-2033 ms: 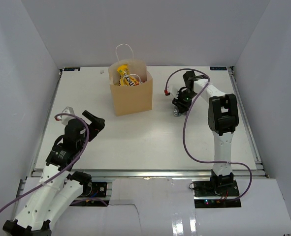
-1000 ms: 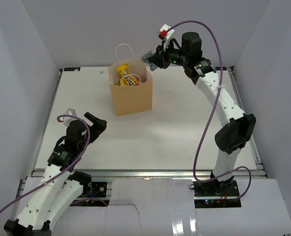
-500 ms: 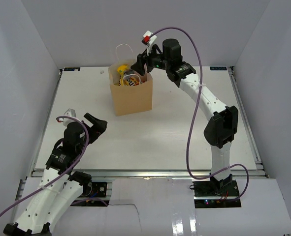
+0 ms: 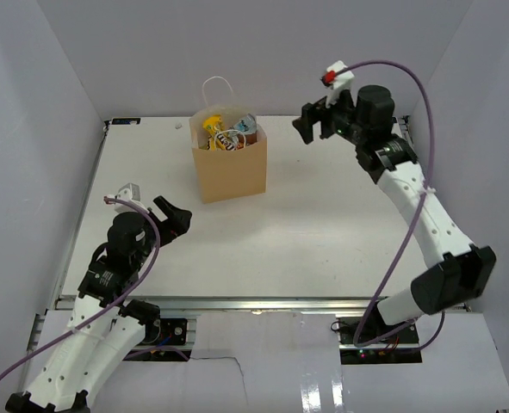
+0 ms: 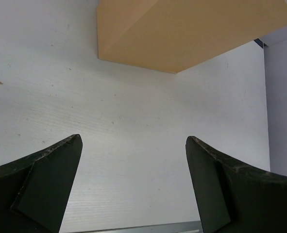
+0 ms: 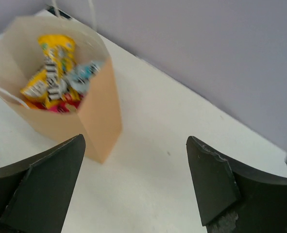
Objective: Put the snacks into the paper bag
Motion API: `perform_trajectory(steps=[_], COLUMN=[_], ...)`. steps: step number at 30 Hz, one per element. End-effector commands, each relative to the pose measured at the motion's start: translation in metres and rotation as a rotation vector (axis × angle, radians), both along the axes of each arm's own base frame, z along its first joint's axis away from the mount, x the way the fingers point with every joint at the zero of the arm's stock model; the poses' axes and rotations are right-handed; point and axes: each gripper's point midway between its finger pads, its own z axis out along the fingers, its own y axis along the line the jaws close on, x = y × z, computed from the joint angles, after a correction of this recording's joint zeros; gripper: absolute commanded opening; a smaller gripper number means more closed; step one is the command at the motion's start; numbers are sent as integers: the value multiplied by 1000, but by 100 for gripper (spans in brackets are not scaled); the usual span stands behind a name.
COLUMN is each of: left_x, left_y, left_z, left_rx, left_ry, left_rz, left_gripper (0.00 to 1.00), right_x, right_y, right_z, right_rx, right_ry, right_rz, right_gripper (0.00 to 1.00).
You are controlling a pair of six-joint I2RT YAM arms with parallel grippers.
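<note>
The tan paper bag point(image 4: 228, 168) stands upright at the back middle of the white table, white cord handle point(image 4: 218, 86) up. Several snacks point(image 4: 226, 135) lie inside it: yellow, brown, red and a silver-blue packet point(image 4: 246, 126). My right gripper point(image 4: 311, 126) hangs in the air to the right of the bag's mouth, open and empty. Its wrist view looks down past the fingers on the bag point(image 6: 98, 114) and the snacks point(image 6: 53, 68). My left gripper point(image 4: 175, 217) hangs in the air at the front left, open and empty, facing the bag's base point(image 5: 182, 34).
Grey walls close in the table point(image 4: 323, 224) on the left, back and right. A metal rail point(image 4: 254, 303) runs along the near edge by the arm bases. Purple cables loop off both arms.
My right gripper rose from the table with a silver packet, reached over the bag's mouth, opened and dropped it in. It has drawn back to the right. The left arm barely moved.
</note>
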Motion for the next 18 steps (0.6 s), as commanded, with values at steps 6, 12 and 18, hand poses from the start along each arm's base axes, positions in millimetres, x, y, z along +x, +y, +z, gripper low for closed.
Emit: perform_trajectory(steps=[6, 12, 18], left_x=[12, 20, 28], left_y=[2, -5, -8], left_z=[27, 22, 21], left_rx=[137, 138, 139], left_ry=[-91, -75, -70], left_rz=[-64, -82, -84], left_gripper=[98, 98, 98], right_x=[-65, -111, -128], right_y=[-162, -228, -241], right_z=[-83, -104, -116], right_rx=[28, -19, -44], right_ry=[182, 204, 192], right_rz=[-504, -762, -778], right_gripper=[90, 90, 90])
